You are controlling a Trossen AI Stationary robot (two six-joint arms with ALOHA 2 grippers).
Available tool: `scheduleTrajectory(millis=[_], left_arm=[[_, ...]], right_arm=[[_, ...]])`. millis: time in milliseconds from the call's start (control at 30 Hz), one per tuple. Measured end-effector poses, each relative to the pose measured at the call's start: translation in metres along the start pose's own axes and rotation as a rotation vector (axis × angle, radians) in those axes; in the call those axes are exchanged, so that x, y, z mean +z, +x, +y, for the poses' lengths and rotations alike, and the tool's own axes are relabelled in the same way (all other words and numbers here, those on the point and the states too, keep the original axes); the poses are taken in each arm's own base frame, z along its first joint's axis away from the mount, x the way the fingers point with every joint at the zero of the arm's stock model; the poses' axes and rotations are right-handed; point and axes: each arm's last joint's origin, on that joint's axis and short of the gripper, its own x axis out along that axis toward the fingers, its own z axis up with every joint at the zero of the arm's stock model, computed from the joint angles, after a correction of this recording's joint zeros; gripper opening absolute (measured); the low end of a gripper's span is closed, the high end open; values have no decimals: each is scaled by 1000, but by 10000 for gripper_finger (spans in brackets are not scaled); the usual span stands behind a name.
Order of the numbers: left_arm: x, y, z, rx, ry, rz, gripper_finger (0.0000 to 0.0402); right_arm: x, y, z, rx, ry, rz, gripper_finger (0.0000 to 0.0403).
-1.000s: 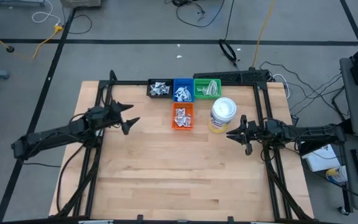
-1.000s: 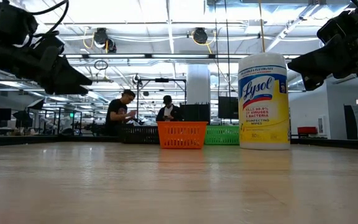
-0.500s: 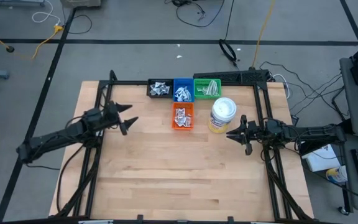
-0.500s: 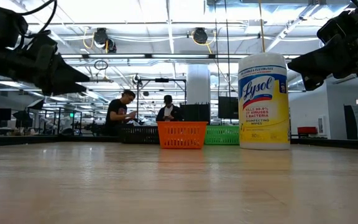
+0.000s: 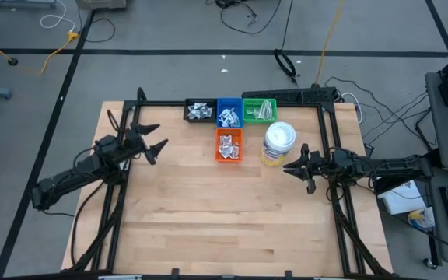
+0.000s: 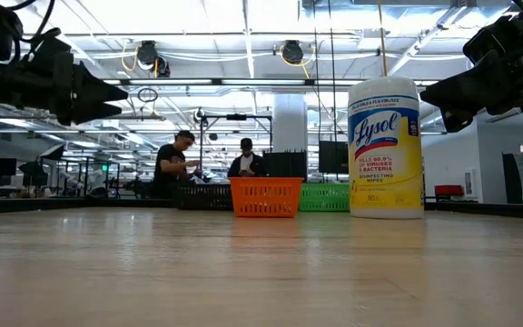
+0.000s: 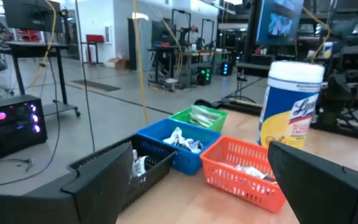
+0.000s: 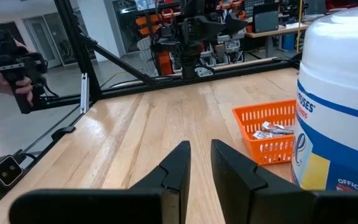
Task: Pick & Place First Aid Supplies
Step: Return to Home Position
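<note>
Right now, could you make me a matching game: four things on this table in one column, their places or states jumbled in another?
Things: 1 orange basket; 2 green bin; 3 left gripper; 4 right gripper.
Places: A jaws open, empty, over the table's left; B right end of the far row; C next to the wipes tub; D alone, before the blue bin.
Pairs: 1-D; 2-B; 3-A; 4-C.
</note>
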Motion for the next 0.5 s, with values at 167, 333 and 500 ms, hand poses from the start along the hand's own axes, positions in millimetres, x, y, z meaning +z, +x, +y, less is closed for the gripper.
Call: scheduleTrajectory(millis=[167, 333, 500], left_arm=[[0, 0, 2, 24, 0, 2, 368], [1, 0, 3, 35, -6, -9, 371], [1, 0, 3, 36, -6, -18, 381]], right_arm=[[0, 0, 0, 0, 0, 1, 59], [0, 0, 0, 0, 0, 0, 59], [0, 0, 0, 0, 0, 0, 59]])
